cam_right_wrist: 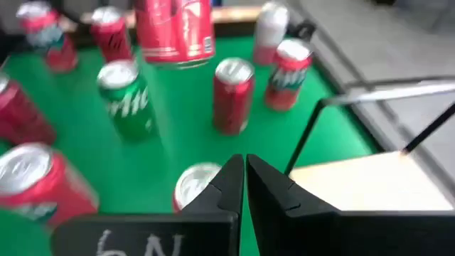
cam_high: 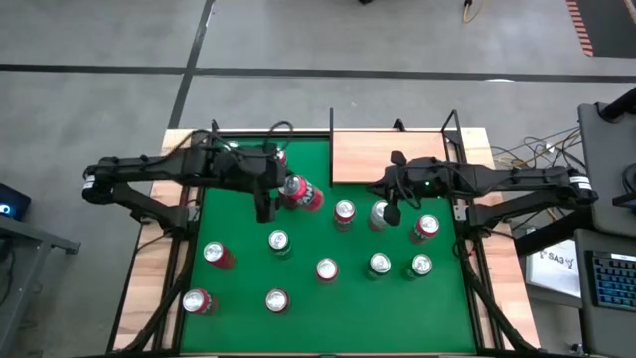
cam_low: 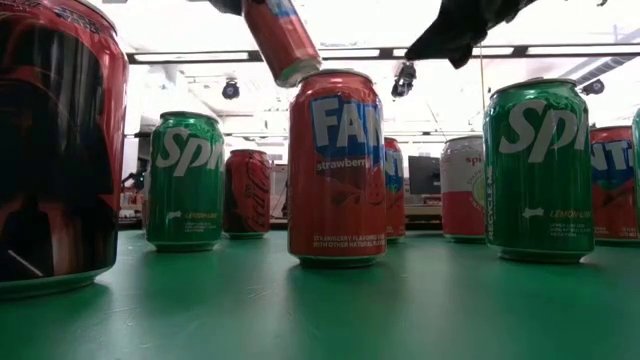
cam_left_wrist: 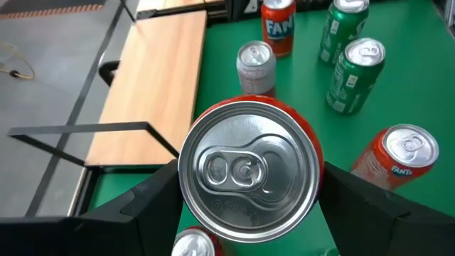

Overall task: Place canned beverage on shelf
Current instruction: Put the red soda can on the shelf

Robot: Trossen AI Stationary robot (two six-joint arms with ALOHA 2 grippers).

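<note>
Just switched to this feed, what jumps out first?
The left end effector holds a red can tilted in the air above the green table, where other cans still stand. The wooden shelf at the far edge is bare. The right end effector is shut, hovering near the shelf.

Over a dozen cans [cam_high: 326,269] — one wooden shelf [cam_high: 383,154]
</note>
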